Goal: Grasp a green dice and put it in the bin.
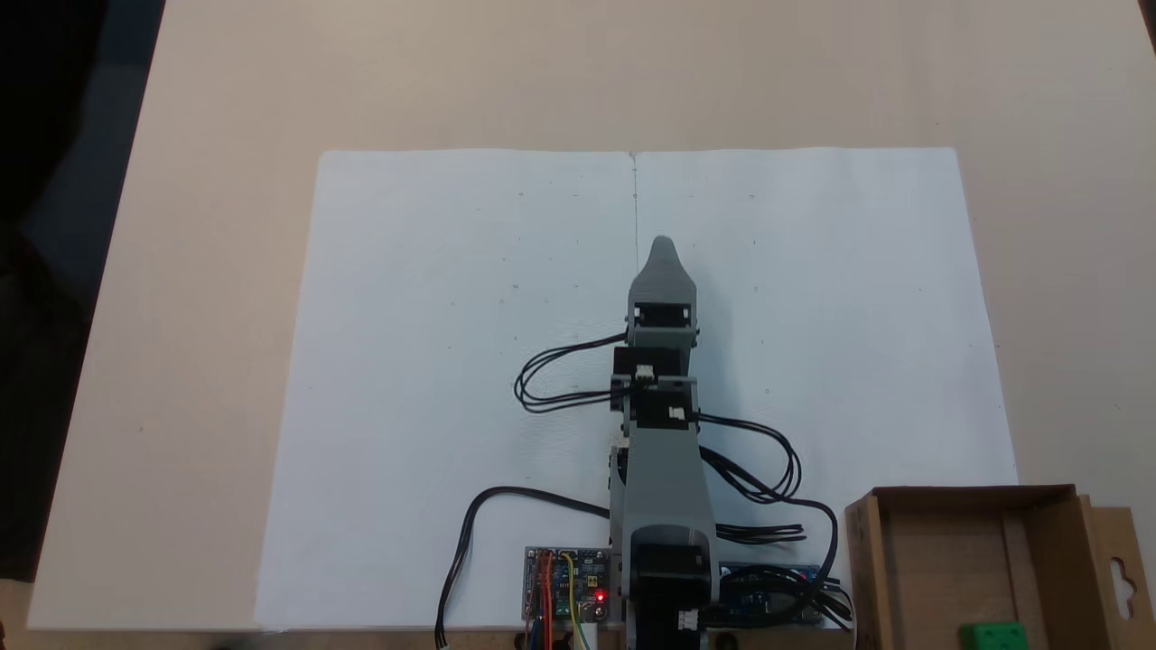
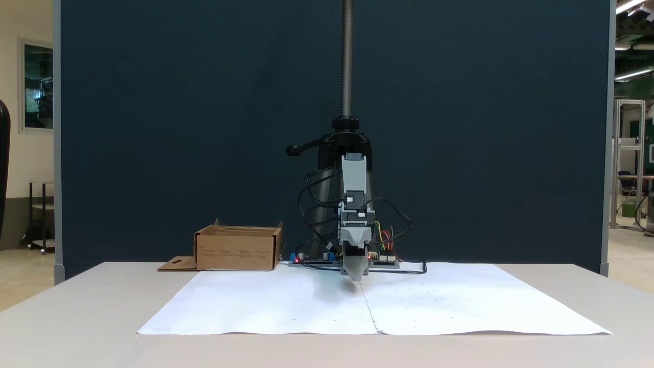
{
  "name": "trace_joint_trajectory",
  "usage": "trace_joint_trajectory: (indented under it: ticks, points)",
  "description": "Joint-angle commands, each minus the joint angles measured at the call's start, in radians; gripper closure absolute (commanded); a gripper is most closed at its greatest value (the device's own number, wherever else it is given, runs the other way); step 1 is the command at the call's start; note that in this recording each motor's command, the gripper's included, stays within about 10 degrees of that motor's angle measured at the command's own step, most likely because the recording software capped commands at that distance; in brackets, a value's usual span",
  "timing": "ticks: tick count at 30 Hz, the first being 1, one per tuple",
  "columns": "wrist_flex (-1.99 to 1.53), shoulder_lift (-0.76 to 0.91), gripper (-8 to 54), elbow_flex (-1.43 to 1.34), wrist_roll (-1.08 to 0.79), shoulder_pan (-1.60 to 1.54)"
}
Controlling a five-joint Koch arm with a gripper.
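Observation:
The green dice point(image 1: 993, 636) lies inside the bin point(image 1: 944, 564) at the bottom right of a fixed view, cut off by the frame's lower edge. From the front, the bin point(image 2: 237, 250) stands left of the arm's base, and its walls hide the dice. My gripper point(image 1: 664, 248) reaches out from the base over the middle seam of the white paper, well away from the bin. Its jaws are partly open with nothing between them. The gripper point(image 2: 356, 276) hangs just above the paper, tip tilted down.
Two white paper sheets point(image 1: 452, 361) cover the beige table. Circuit boards point(image 1: 567, 585) and looping black cables point(image 1: 560, 379) sit by the arm's base. The bin's flap with a hang-hole point(image 1: 1120, 569) lies beside it. A black stand pole point(image 2: 347, 61) rises behind the arm.

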State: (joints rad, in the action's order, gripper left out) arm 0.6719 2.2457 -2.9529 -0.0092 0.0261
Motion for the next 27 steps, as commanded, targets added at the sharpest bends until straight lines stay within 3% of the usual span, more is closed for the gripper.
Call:
trace_joint_trajectory:
  ticks: [1,10,27]
  points:
    - [0.167,0.121,1.8,-0.017,0.031,0.002]
    - [0.446,0.120,1.5,-0.178,0.005,-0.003]
    - [0.764,0.121,-0.4,-0.178,-0.035,0.003]
